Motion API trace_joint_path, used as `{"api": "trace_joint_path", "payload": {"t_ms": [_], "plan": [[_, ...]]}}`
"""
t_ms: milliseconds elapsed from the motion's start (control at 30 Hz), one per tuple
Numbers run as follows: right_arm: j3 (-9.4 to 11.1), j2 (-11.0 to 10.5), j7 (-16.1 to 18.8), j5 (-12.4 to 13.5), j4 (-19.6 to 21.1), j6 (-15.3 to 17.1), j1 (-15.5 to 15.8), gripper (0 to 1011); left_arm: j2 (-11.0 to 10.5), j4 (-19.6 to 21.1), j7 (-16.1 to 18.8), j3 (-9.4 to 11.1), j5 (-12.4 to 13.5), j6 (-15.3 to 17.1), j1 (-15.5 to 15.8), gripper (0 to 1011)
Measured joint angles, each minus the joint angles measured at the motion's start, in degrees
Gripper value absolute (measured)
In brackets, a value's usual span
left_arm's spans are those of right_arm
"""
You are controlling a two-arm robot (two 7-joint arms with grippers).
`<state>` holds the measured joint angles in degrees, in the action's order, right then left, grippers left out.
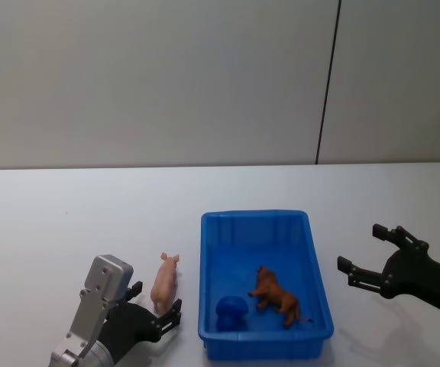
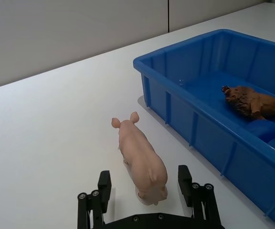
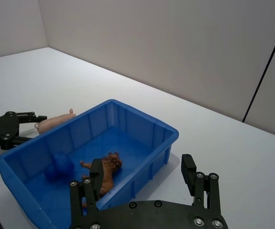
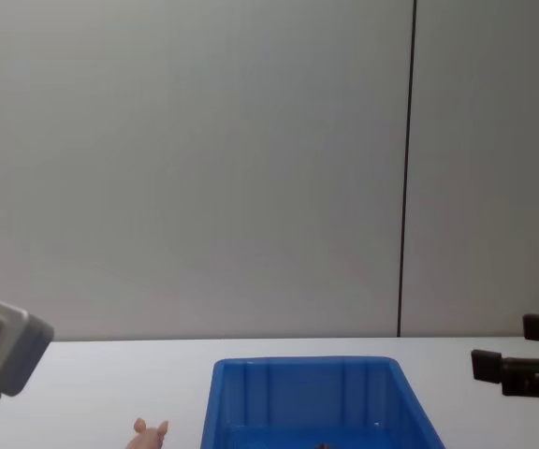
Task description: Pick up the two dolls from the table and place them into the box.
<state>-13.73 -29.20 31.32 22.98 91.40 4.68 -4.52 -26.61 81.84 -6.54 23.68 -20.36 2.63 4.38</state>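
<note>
- The plain white, smooth tabletop [image 1: 67, 222] spreads wide under everything, running back to a grey wall.
- The bright blue rectangular plastic bin [image 1: 264, 222] sits on the table at the centre, open side up, with ribbed inner walls [image 2: 214, 52].
- The left gripper [image 1: 157, 306], black with a grey wrist block, sits low at the table's near left. Its fingers [image 2: 104, 183] are spread wide, one on each side of the pig's rear, not closed on it.
- The right gripper [image 1: 365, 256] hovers to the right of the bin, apart from it, its fingers [image 3: 189, 167] spread wide and holding nothing.
- The brown, maned, lion-like toy figure [image 1: 275, 297] lies inside the bin, on the floor toward the near right.
- The peach-pink plastic pig [image 1: 165, 281] stands on the table just left of the bin, snout pointing away from the robot.
- A small rounded blue object [image 1: 231, 310] rests on the bin floor, beside the brown figure.
</note>
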Motion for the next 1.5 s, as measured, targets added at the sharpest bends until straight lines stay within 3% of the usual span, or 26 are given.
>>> {"api": "trace_joint_path", "payload": {"t_ms": [233, 300, 467, 533, 600, 933, 1267, 1500], "plan": [[0.0, 0.0, 0.0, 0.0, 0.0, 0.0, 0.0, 1001, 0.5, -1.4, -0.7, -0.1, 0.5, -0.6, 0.6, 756], [0.0, 0.0, 0.0, 0.0, 0.0, 0.0, 0.0, 1001, 0.7, -1.9, -1.1, -0.1, 0.7, -0.9, 0.7, 643], [0.0, 0.0, 0.0, 0.0, 0.0, 0.0, 0.0, 1001, 0.8, -2.4, -1.3, -0.2, 0.7, -1.3, 0.7, 535], [0.0, 0.0, 0.0, 0.0, 0.0, 0.0, 0.0, 1001, 0.7, -2.6, -1.4, -0.2, 0.7, -1.7, 0.5, 430], [0.0, 0.0, 0.0, 0.0, 0.0, 0.0, 0.0, 1001, 0.6, -2.6, -1.4, -0.3, 0.7, -1.9, 0.4, 386], [0.0, 0.0, 0.0, 0.0, 0.0, 0.0, 0.0, 1001, -0.4, -1.5, -0.9, -0.9, 0.3, -3.7, -0.9, 372], [0.0, 0.0, 0.0, 0.0, 0.0, 0.0, 0.0, 1001, -2.1, 3.5, 0.9, -2.6, 0.5, -5.1, -1.8, 372], [0.0, 0.0, 0.0, 0.0, 0.0, 0.0, 0.0, 1001, -2.6, 7.5, 0.9, -3.8, 1.5, -4.9, -0.4, 372]]}}
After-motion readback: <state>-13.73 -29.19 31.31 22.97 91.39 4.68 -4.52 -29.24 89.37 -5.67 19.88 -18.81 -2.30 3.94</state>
